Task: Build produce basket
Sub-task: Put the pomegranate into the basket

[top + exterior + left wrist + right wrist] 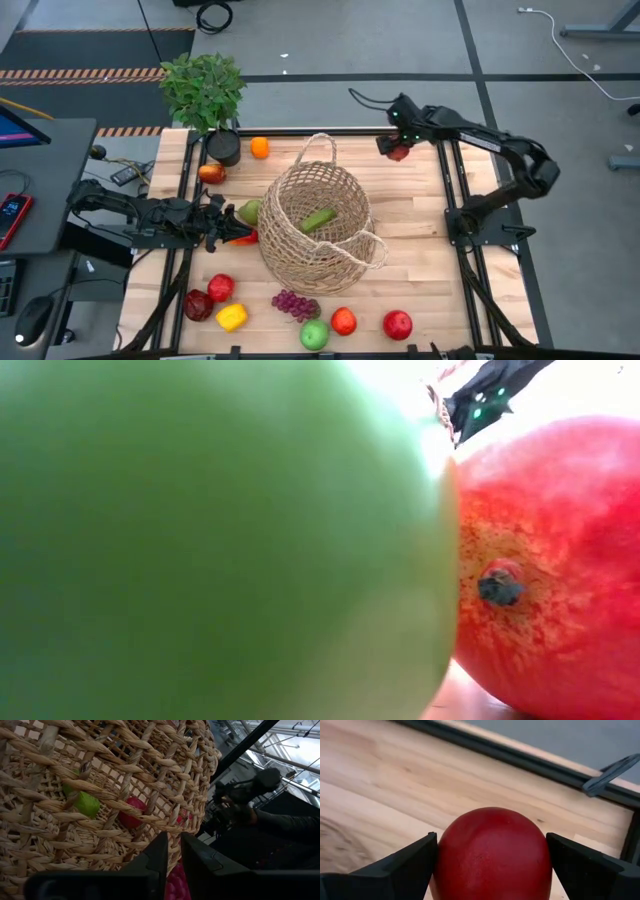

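Wicker basket (318, 228) at table centre, a green cucumber (319, 219) lying inside; right gripper (399, 150) at the far right edge of the table (420, 260), fingers spread wide around a red apple (492, 855), touching it on both sides; left gripper (222, 232) raised beside the basket's left wall, fingers (159, 857) nearly together above a red pepper (243, 238); green pear (248, 211) just beyond; grapes (294, 304), apples and yellow pepper (231, 317) along the near edge; potted plant (205, 90) at far left corner.
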